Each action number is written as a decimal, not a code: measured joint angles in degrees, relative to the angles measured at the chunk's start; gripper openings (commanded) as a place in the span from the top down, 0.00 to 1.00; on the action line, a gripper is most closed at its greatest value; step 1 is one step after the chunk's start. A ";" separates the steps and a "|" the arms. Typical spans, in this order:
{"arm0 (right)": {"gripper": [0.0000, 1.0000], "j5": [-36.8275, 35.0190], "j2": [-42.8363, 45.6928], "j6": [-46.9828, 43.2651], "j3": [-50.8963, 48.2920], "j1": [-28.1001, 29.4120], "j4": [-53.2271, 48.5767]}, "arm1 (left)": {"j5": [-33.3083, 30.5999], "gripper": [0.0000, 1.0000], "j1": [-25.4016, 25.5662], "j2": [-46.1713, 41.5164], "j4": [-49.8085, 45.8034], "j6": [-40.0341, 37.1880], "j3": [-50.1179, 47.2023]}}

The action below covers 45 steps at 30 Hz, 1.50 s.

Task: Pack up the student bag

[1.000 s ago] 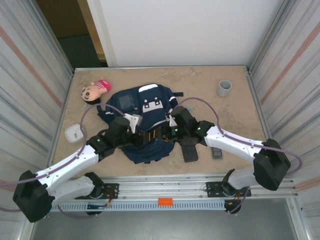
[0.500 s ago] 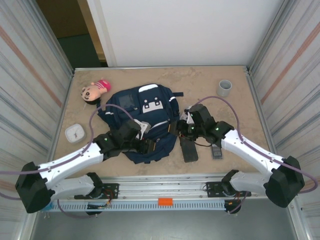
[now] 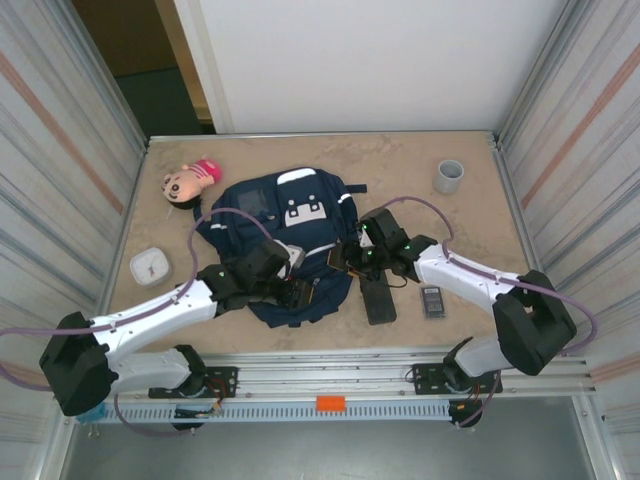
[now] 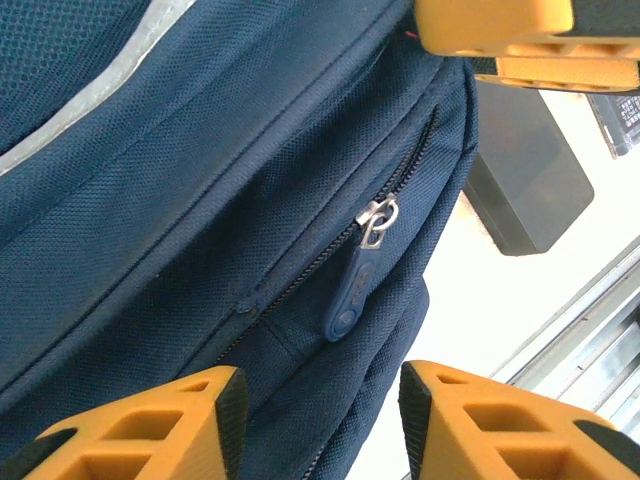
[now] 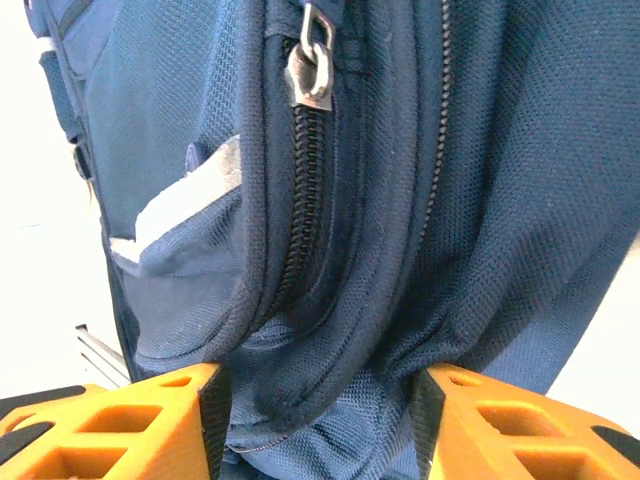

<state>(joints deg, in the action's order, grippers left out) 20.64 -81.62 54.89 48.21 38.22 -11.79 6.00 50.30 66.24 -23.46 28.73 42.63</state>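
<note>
Unzipping the large navy blue fabric student bag (image 3: 300, 235) is judged the step in hand; with left gripper (image 4: 320, 420) and right gripper (image 5: 315, 420) spread, the blue zipper pull (image 4: 350, 297) should be pinched next.
</note>
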 measured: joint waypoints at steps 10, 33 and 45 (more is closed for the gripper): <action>0.44 -2.05 0.83 -0.07 1.20 0.68 -1.95 | 0.02 0.54 -1.07 -0.87 0.94 0.07 -0.28; 0.55 -3.04 -5.01 3.80 2.91 3.56 -0.72 | -0.09 0.53 -2.47 -3.28 1.95 0.72 -2.27; 1.00 -6.29 -1.44 6.16 3.61 4.00 2.51 | 0.42 0.54 -2.62 -3.28 2.95 0.70 -2.27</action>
<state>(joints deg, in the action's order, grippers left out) 14.35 -83.07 61.06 51.81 42.22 -9.28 6.42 47.68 62.96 -20.51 29.43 40.36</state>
